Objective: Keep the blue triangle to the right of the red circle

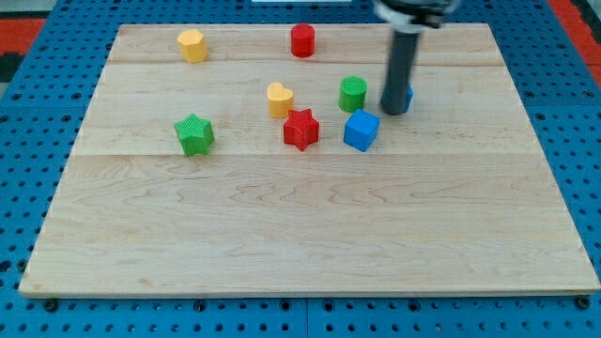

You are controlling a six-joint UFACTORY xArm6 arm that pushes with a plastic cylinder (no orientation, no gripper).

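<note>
The red circle stands near the view's top, at the board's middle. The blue triangle is to the right of it and lower, mostly hidden behind my rod; only a sliver of blue shows at the rod's right side. My tip rests on the board right against the blue triangle, on its left and front side, between it and the green circle.
A blue cube lies just below and left of my tip. A red star, a yellow heart, a green star and a yellow hexagon lie further left on the wooden board.
</note>
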